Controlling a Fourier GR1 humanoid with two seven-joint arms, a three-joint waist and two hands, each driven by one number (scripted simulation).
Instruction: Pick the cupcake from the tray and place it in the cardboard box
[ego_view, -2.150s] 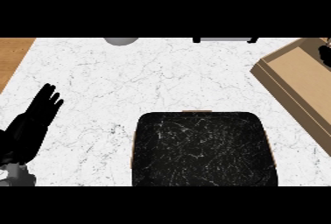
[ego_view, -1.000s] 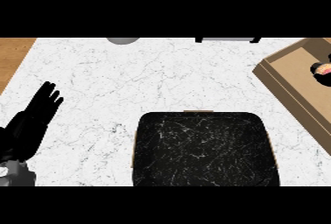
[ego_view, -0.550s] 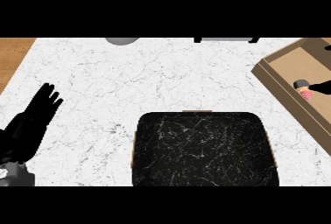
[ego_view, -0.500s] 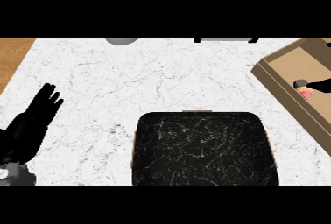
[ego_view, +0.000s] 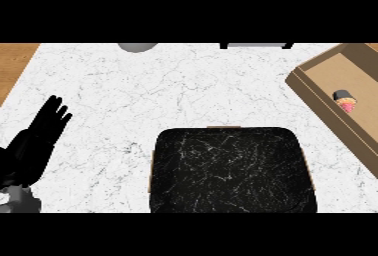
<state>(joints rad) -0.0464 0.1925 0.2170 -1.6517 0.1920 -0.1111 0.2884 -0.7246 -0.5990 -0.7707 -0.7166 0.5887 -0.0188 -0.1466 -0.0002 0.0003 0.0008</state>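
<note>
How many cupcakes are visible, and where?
1. The small pink-topped cupcake lies on its side inside the brown cardboard box at the right; none on the black marble tray.

White veined marble counter (ego_view: 184, 90), black veined marble tray (ego_view: 229, 170), matt brown cardboard box (ego_view: 325, 87), wood strip (ego_view: 15, 65) at left

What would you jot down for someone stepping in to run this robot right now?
Left hand: open, resting at the view's left edge over the counter, holding nothing.
Right hand: not in view.
Cupcake: lying on its side inside the cardboard box at the right.
Tray: dark, near the front edge, nothing on it.
Done: the cupcake is off the tray and in the box.
Left: seemingly nothing but confirming the placement.
</note>
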